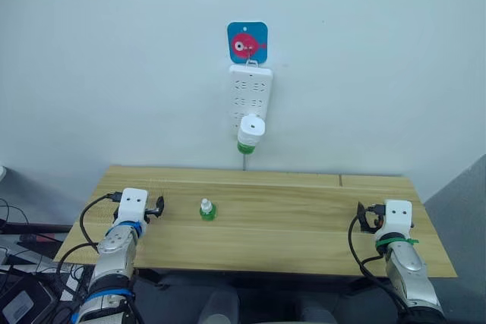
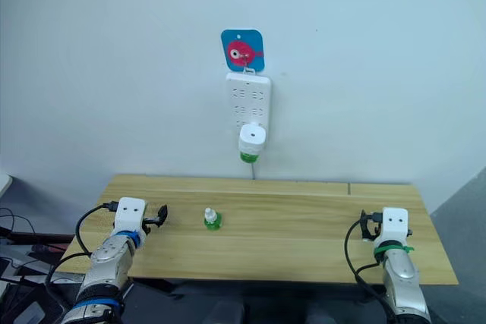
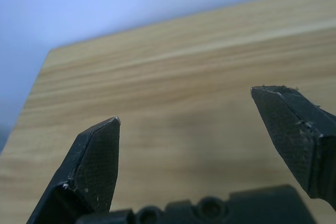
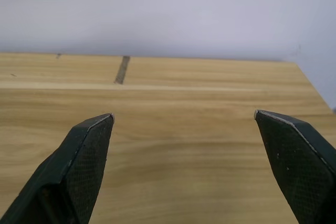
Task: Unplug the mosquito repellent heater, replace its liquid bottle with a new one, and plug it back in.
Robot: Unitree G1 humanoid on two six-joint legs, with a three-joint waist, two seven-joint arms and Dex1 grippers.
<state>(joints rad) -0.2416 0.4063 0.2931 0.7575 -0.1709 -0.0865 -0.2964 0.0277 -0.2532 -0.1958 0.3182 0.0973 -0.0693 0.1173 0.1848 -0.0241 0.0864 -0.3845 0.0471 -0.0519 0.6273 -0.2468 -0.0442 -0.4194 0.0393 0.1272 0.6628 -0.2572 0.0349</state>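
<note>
Left eye view: wooden table (image 1: 304,225) against white wall (image 1: 114,73); left gripper (image 3: 189,129), right gripper (image 4: 184,140) both agape, empty.

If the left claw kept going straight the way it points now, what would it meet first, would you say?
Probably nothing at first: ahead of the open left claw lies bare table, then the wall. The spare bottle sits off to its right, apparently outside that line.

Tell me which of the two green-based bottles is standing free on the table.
The small loose bottle near the left claw, white cap up, stands alone on the wooden table. The other bottle hangs under the heater on the wall power strip.
</note>
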